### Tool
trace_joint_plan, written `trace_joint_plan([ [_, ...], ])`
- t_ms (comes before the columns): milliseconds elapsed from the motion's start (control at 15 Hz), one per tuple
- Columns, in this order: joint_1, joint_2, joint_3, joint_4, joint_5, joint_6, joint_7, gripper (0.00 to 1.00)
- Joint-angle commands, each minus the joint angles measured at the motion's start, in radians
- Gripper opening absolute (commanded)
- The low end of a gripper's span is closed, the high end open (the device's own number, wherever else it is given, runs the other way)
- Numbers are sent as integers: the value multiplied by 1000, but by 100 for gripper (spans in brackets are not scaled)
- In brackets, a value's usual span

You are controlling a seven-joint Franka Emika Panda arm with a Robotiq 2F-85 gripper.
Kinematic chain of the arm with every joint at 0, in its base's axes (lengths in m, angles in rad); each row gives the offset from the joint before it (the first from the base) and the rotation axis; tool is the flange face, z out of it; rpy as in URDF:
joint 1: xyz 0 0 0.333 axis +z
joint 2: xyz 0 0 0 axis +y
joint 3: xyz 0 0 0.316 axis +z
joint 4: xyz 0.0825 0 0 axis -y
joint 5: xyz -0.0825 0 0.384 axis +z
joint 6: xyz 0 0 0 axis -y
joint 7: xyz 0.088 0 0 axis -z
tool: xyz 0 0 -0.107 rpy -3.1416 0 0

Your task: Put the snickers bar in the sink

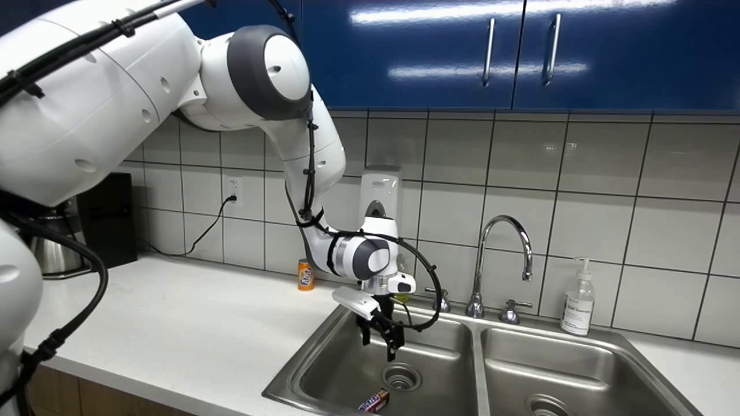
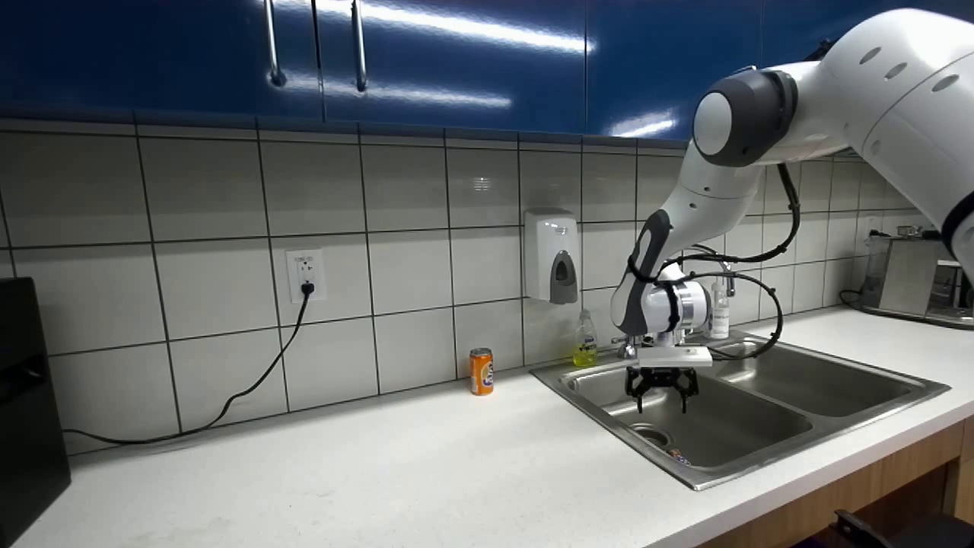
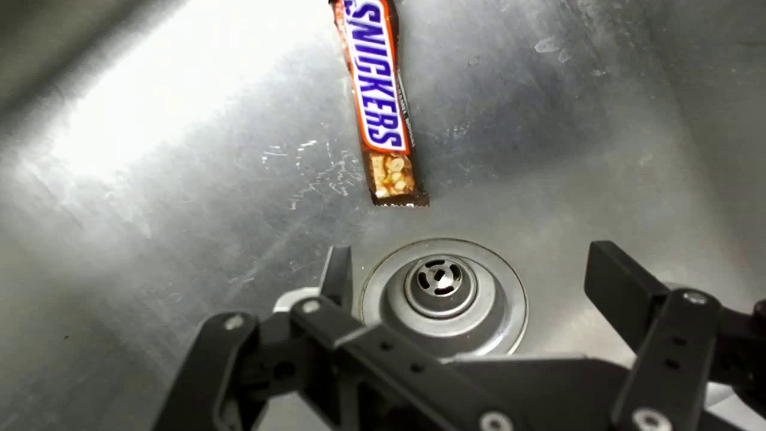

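Note:
The snickers bar [image 1: 374, 401] lies on the floor of the left-hand basin of the steel sink [image 1: 442, 384], near the round drain. In the wrist view the bar [image 3: 378, 102] lies label up above the drain, its top end cut by the frame edge. It shows small in an exterior view [image 2: 679, 457]. My gripper [image 1: 378, 346] is open and empty, fingers pointing down over the same basin. In the wrist view the drain shows between the fingertips [image 3: 470, 263]. The gripper [image 2: 662, 409] is apart from the bar and touches nothing.
A curved chrome faucet [image 1: 480, 260] with handles stands behind the sink. A clear pump bottle [image 1: 578, 306] stands at its back right. An orange can [image 2: 481, 371] and a yellow soap bottle [image 2: 584, 346] stand by the wall. A divider [image 1: 480, 370] separates the basins.

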Motion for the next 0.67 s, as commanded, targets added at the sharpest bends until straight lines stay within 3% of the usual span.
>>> trace_joint_plan([
  [0,15,-86,-10,-79,-7,-8,15,100],
  [600,56,-288,-15,-298,-106,-21,-43,100],
])
